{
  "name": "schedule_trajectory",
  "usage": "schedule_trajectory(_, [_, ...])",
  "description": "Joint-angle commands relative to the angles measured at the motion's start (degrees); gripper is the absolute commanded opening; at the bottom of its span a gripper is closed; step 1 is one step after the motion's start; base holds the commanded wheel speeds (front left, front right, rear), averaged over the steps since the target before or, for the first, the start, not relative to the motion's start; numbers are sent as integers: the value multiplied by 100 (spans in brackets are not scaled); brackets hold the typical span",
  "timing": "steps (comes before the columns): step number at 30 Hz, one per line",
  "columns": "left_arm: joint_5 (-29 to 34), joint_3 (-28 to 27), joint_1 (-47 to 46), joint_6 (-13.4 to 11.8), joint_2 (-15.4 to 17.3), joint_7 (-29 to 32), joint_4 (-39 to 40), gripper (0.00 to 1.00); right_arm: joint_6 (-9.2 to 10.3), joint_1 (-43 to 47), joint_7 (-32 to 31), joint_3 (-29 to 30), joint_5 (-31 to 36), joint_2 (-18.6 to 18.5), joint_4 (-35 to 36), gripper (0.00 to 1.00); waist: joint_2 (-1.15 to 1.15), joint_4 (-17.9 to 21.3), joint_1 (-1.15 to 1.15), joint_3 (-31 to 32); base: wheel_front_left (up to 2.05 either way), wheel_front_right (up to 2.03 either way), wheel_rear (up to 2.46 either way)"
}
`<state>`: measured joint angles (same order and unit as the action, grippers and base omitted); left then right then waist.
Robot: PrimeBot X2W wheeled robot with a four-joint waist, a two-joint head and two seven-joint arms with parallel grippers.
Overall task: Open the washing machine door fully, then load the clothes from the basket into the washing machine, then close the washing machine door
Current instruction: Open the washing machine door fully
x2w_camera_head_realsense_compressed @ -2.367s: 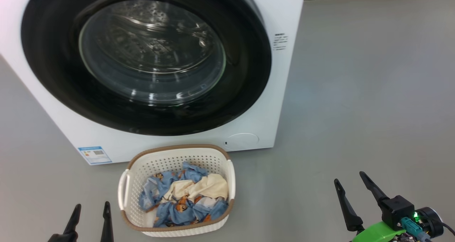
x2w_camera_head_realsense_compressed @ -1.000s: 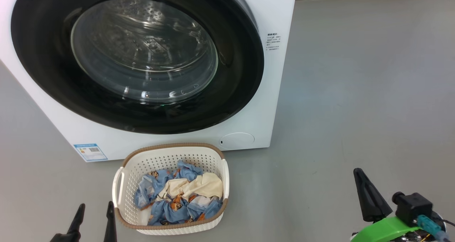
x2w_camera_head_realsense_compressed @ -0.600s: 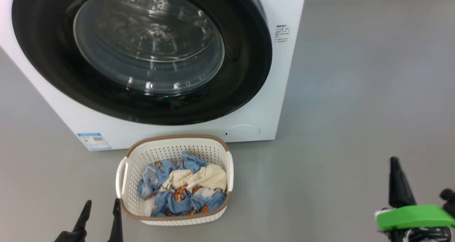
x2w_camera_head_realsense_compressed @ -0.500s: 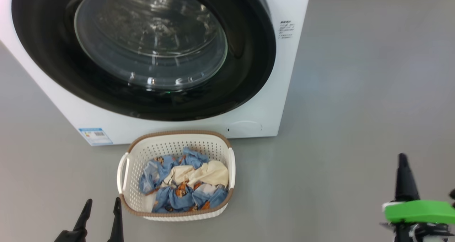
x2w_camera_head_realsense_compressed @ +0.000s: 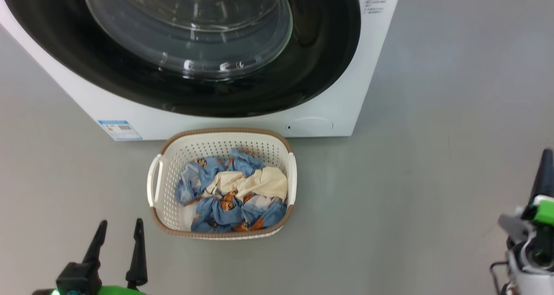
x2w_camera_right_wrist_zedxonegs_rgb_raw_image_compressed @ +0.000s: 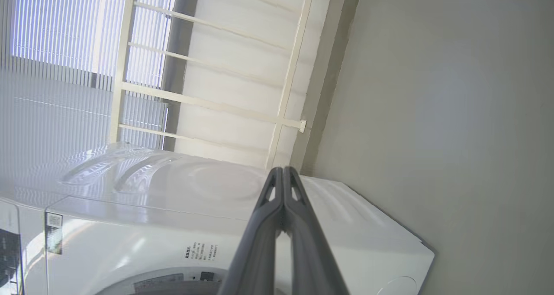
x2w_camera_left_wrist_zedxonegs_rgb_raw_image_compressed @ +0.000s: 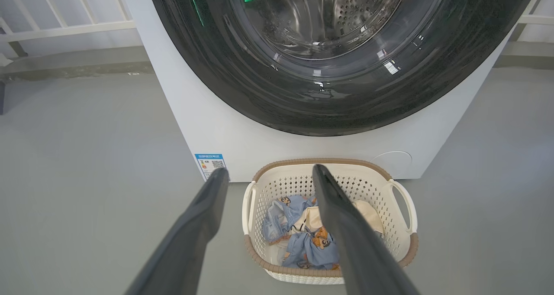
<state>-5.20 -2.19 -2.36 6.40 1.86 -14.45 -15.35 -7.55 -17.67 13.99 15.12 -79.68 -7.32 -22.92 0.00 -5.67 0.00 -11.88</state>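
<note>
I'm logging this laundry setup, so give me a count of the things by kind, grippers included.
Washing machine: 1
Basket: 1
Bundle of clothes: 1 (separate garments cannot be counted)
Grippers: 2, the left gripper and the right gripper
Total: 5

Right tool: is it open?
No, the right tool is shut, its tips pressed together with nothing between them.
</note>
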Motion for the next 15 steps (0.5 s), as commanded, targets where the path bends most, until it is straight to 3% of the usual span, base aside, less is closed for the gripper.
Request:
schedule_trajectory(1, [41, -229, -190, 43, 102, -55, 193, 100, 6, -225, -158, -167, -387, -175, 254, 0, 0, -56, 0, -209, 0, 0, 0])
schedule_trajectory(8, [-18, -191, -285, 73, 102, -55, 311, 100, 6, -517, -1040, -27, -1265, -566, 493, 0, 0, -84, 0, -514, 0, 0, 0])
schedule_trajectory(15, [-37, -192, -265, 90, 102, -55, 438, 100, 6, -995, -1974, 178, -1546, -759, 595, 0, 0, -68, 0, -876, 0, 0, 0])
